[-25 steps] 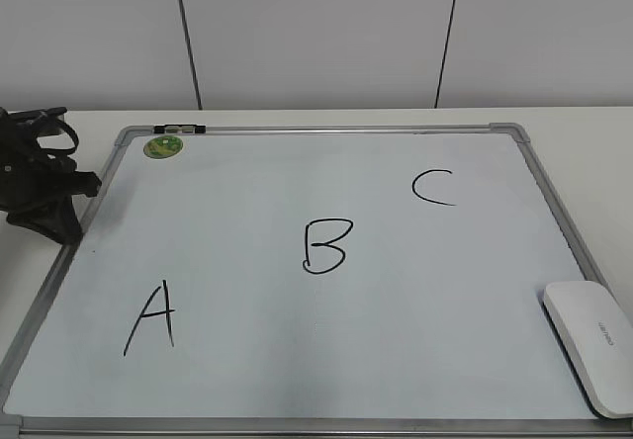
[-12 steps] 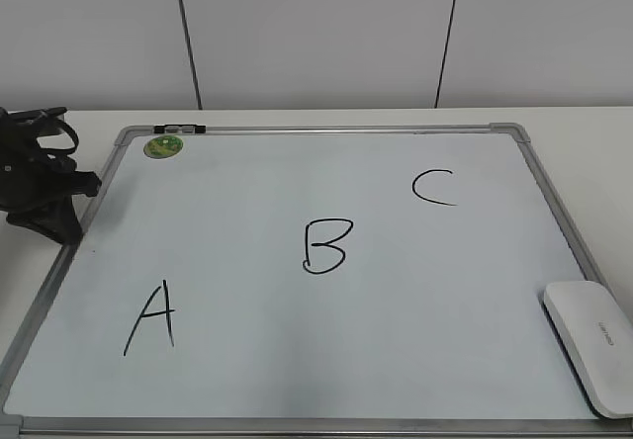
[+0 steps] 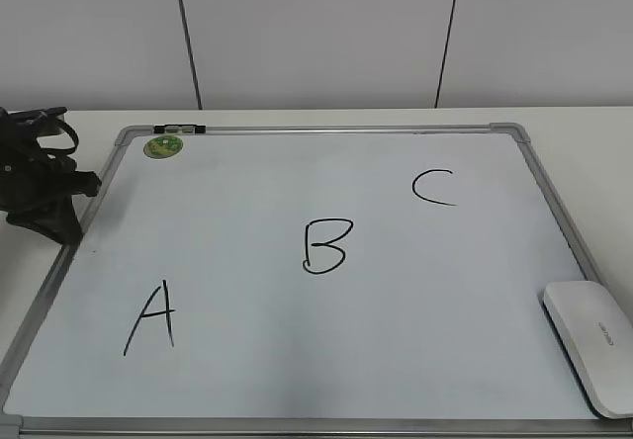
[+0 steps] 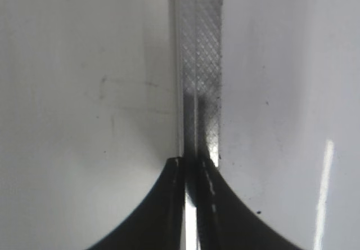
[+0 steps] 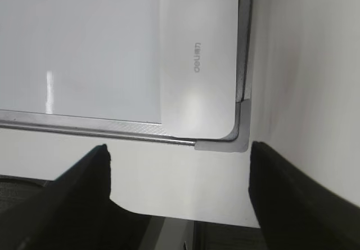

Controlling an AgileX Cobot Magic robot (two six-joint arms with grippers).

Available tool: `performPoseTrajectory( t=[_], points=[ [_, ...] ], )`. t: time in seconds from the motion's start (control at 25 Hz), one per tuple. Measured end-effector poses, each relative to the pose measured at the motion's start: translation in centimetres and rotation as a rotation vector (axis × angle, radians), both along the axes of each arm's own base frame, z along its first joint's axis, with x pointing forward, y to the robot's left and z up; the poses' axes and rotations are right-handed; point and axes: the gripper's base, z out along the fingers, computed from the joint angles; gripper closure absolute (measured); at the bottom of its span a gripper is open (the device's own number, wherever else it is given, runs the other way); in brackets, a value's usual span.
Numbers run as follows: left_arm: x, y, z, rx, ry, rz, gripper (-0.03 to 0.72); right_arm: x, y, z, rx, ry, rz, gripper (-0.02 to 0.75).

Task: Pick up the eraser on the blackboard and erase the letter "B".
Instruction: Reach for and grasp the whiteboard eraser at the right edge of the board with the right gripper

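The white eraser (image 3: pixel 591 345) lies at the front right corner of the blackboard (image 3: pixel 326 172); it also shows in the right wrist view (image 5: pixel 197 58). The black letter "B" (image 3: pixel 326 246) is near the board's middle. My right gripper (image 5: pixel 179 154) is open and empty above the table just in front of the eraser; it is out of the exterior view. My left gripper (image 3: pixel 45 187) is shut and empty at the board's left frame (image 4: pixel 199 64), as the left wrist view (image 4: pixel 191 168) shows.
A black "A" (image 3: pixel 150 317) is at the front left and a black "C" (image 3: pixel 432 187) at the back right. A round green magnet (image 3: pixel 163 145) sits at the back left corner. A white wall stands behind the table.
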Motion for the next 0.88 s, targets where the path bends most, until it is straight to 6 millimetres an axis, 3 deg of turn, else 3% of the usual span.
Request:
performPoseTrajectory(
  t=[0.44, 0.88],
  points=[
    [0.0, 0.0, 0.0, 0.0, 0.0, 0.0, 0.678, 3.7, -0.1, -3.6, -0.025, 0.051, 0.023, 0.143],
    [0.0, 0.0, 0.0, 0.0, 0.0, 0.0, 0.678, 5.8, 0.2, -7.2, -0.012, 0.135, 0.065, 0.108]
  ],
)
